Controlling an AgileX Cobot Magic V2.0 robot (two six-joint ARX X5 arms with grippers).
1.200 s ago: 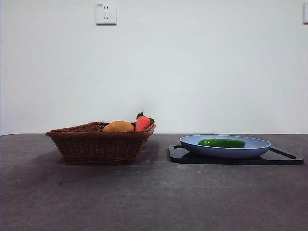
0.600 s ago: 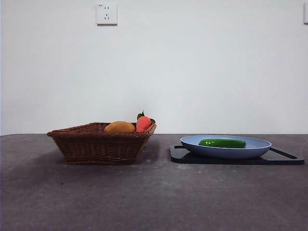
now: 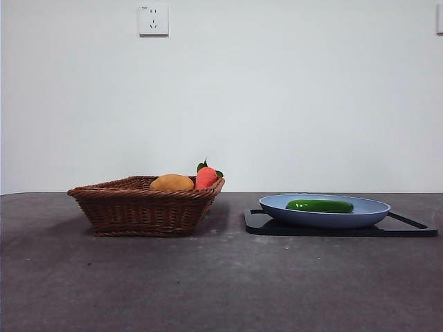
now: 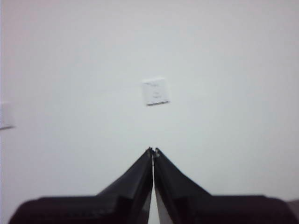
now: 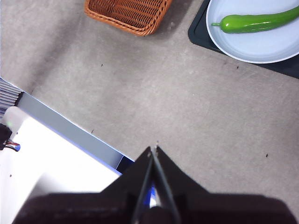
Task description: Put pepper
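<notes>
On the left of the grey, speckled tabletop (image 3: 208,283) sits a shallow brown woven wicker basket (image 3: 142,207) with flared sides. Inside it, showing above the rim, lie a rounded yellow-orange fruit (image 3: 172,182) and, just to its right, a red-orange item with small green leaves (image 3: 205,176) leaning at the basket's right corner. Right of the basket, apart from it, a flat black rectangular tray (image 3: 408,227) rests on the tabletop, and a wide, shallow pale-blue plate (image 3: 367,211) stands on that tray. The pepper (image 3: 320,205), a glossy dark-green, long, smooth vegetable, lies on its side in the plate, resting lengthwise across it; the right wrist view shows a short stem at one end.

Neither arm appears in the front view. The left gripper (image 4: 153,150) is raised and faces the plain white wall with a white socket plate (image 4: 155,91); its two black fingers are pressed together at the tips, holding nothing. The right gripper (image 5: 153,149) hangs above bare tabletop, well apart from basket and plate, its fingers likewise closed together and empty.
</notes>
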